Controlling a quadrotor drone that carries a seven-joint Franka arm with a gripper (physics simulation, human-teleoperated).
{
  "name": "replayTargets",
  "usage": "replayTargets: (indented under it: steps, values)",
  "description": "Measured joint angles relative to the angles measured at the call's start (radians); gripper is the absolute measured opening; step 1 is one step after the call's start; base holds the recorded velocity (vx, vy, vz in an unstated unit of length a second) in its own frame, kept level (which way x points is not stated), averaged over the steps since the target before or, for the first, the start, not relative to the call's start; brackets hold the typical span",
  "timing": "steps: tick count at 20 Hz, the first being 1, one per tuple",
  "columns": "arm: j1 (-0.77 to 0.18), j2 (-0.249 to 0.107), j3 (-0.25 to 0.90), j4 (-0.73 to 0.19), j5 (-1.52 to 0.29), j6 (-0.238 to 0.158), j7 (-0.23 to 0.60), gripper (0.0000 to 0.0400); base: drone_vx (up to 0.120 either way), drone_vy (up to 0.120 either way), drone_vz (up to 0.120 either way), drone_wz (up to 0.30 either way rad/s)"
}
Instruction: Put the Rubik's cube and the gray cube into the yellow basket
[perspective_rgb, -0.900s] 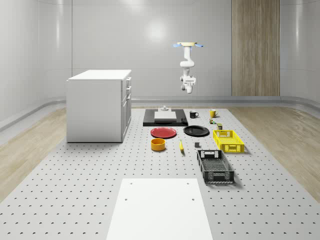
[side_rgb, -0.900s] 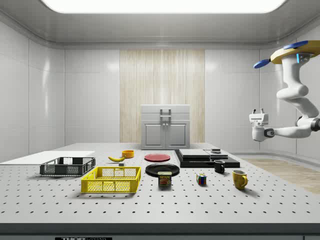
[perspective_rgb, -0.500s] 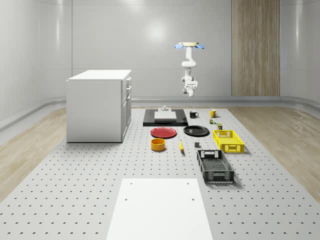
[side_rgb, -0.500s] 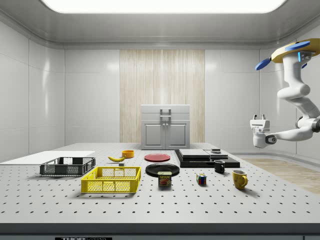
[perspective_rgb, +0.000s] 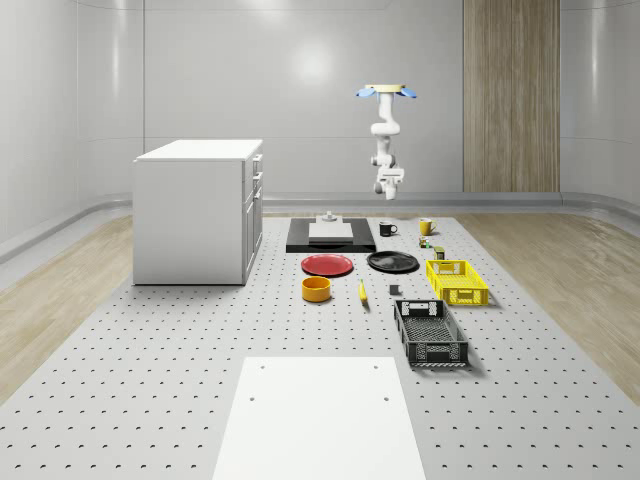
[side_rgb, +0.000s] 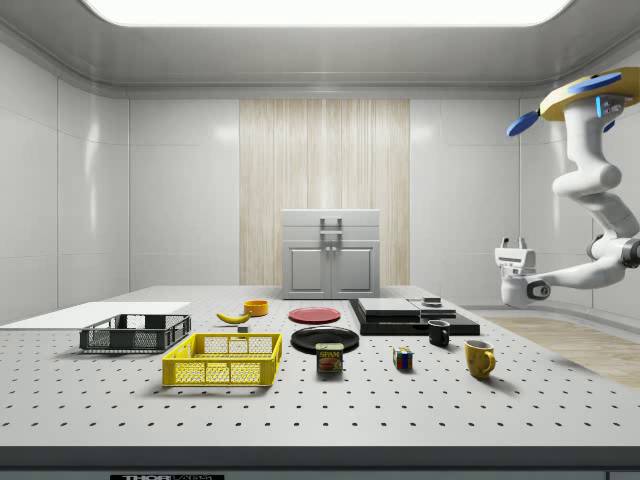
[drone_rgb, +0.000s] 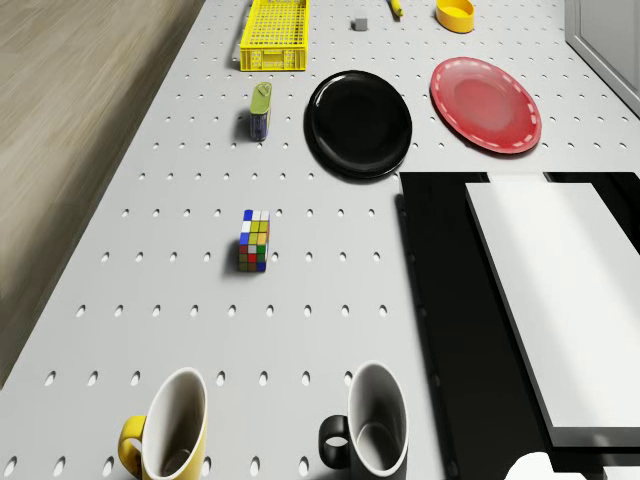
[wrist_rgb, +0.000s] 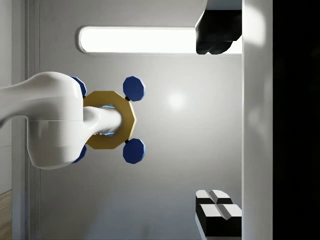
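Note:
The Rubik's cube (drone_rgb: 254, 241) (side_rgb: 403, 359) (perspective_rgb: 424, 242) stands on the perforated table between the mugs and a can. A small gray cube (drone_rgb: 359, 23) (perspective_rgb: 394, 290) lies on the table beside the yellow basket (drone_rgb: 274, 36) (perspective_rgb: 457, 282) (side_rgb: 222, 360). The drone (perspective_rgb: 382, 92) (side_rgb: 590, 95) hovers high over the table's far end, near the mugs. Its arm hangs down and bends so that my gripper (side_rgb: 514, 244) (perspective_rgb: 388, 190) (wrist_rgb: 219, 125) points upward, well above the table. The fingers stand wide apart and hold nothing.
A black mug (drone_rgb: 370, 425) and a yellow mug (drone_rgb: 170, 425) stand below the drone. Nearby are a black slab (drone_rgb: 450, 300) bearing a white block, a black plate (drone_rgb: 358, 123), a red plate (drone_rgb: 485, 103) and a can (drone_rgb: 260, 110). A white cabinet (perspective_rgb: 195, 215) and a black crate (perspective_rgb: 430, 333) stand further off.
The drone and arm have shifted to the whole-scene view's right. The gripper has sunk slightly and stays open.

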Motion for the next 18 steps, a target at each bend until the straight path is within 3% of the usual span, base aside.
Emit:
replayTargets:
  steps: [18]
  values:
    - [-0.002,-0.001,0.002,0.01,0.0,0.002,-0.001,0.04,0.12,0.12,0.0,0.0]
